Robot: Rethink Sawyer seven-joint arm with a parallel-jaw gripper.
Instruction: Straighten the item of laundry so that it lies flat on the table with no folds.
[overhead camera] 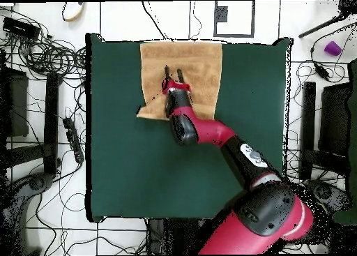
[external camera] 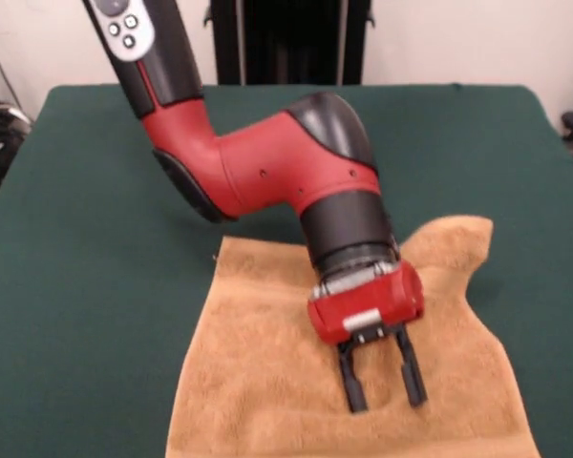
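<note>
- Golden-orange terry: one towel (external camera: 267, 372) lies on the one dark green table (external camera: 76, 239), and one red and black arm reaches over it with a single claw (external camera: 383, 386).
- Overhead, the towel (overhead camera: 199, 75) sits against one long edge of the table (overhead camera: 139, 169), the edge farthest from the robot's base, roughly midway along it and well apart from the other three edges.
- The claw (overhead camera: 173, 74) hangs directly above the towel, its two black fingers (external camera: 351, 382) parted with a clear gap of cloth showing between them; they grip nothing.
- In the front view the fingertips point down at the cloth near the towel's lower middle; whether they touch the pile I cannot tell.
- The towel spreads out on all sides of the claw, more of it to the picture's left in the front view than to the right.
- Its outline is close to a rectangle, its sides running square with the table's edges; overhead, its two dimensions look nearly alike, so the long axis is hard to call.
- One corner, at the upper right in the front view, is drawn out into an uneven flap with a wavy edge running down from it.
- Overhead, that same corner pokes out as a small point at the towel's lower left.
</note>
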